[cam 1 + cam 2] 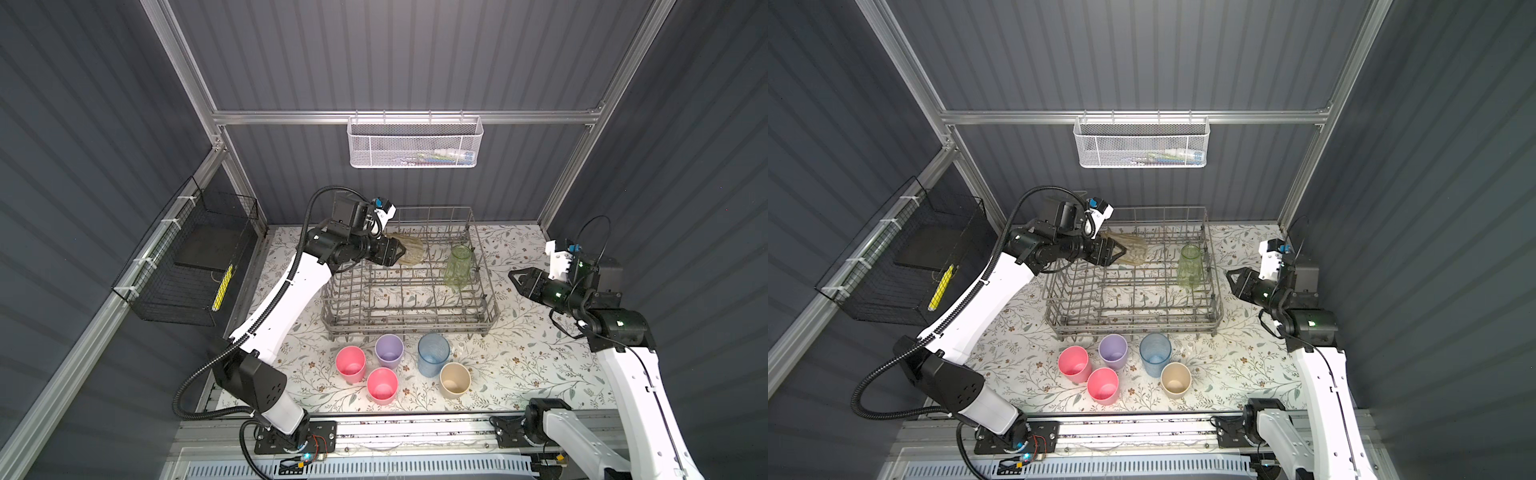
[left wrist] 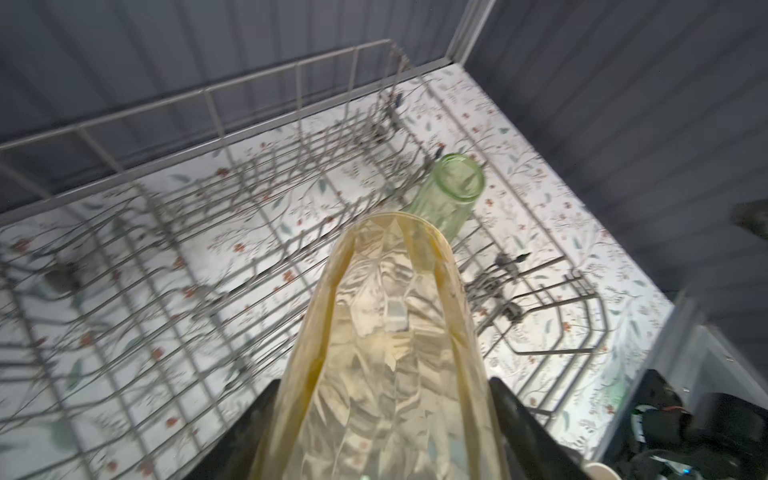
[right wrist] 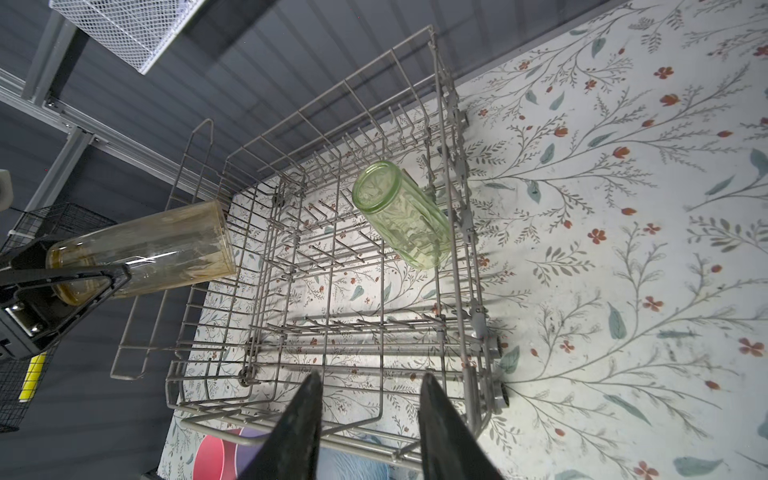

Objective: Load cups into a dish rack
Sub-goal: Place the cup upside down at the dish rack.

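We saw left gripper (image 1: pixel 397 250) clamped on amber cup (image 1: pixel 412 249), cup held sideways above far left corner of dish rack (image 1: pixel 409 320). Green cup (image 1: pixel 457 266) leaned inside rack by its right wall. Right gripper (image 1: pixel 516 279) hung beside rack, jaws apart, empty. We counted five upright on table (image 1: pixel 519 365) before rack: pink cup (image 1: pixel 350 363), second pink cup (image 1: pixel 382 385), lilac cup (image 1: pixel 389 351), blue cup (image 1: pixel 433 353), beige cup (image 1: pixel 454 380).

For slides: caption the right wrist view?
Open right gripper faces the dish rack with the green cup inside; left gripper holds the amber cup.
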`<action>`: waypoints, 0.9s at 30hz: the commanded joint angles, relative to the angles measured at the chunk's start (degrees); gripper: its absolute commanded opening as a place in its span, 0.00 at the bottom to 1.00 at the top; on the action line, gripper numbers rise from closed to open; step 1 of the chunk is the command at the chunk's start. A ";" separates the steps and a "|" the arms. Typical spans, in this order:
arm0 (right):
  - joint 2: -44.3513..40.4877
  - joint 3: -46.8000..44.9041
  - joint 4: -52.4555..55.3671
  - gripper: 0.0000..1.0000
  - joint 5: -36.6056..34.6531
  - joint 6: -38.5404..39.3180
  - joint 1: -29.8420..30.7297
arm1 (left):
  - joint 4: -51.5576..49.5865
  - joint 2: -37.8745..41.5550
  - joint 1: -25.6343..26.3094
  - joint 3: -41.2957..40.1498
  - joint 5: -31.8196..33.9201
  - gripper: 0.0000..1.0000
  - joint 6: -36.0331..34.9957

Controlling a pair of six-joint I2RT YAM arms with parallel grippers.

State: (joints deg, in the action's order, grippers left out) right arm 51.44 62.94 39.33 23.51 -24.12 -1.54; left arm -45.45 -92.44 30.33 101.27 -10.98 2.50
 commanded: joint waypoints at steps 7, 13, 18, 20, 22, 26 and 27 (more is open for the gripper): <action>0.41 -3.06 -0.65 0.41 -0.53 2.04 -0.80 | -13.73 -6.01 -0.21 5.26 18.31 0.52 -2.50; 0.36 -4.46 -1.05 0.41 0.36 2.48 -1.45 | -15.98 -10.28 -0.20 8.31 19.87 0.52 -3.21; 0.07 -5.85 -1.41 0.41 0.77 2.71 -2.14 | -15.90 -13.50 -0.18 9.90 19.67 0.52 -3.52; -0.02 -6.07 -1.41 0.41 0.82 2.83 -2.32 | -15.90 -14.66 -0.19 10.84 19.35 0.52 -3.73; -0.11 -6.41 -1.42 0.41 0.77 2.94 -2.50 | -15.89 -15.79 -0.21 12.02 18.95 0.52 -3.97; -0.10 -7.10 -1.91 0.41 1.35 2.94 -2.91 | -15.99 -17.78 -0.18 13.83 17.83 0.51 -4.26; -0.03 -7.31 -2.13 0.41 1.40 2.90 -3.01 | -16.07 -18.38 -0.25 14.10 17.46 0.51 -4.26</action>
State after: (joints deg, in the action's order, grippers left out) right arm 51.83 56.49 38.30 24.10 -22.00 -4.14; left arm -60.58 -110.02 30.28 112.71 7.70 -0.51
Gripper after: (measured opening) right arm 0.413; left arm 0.717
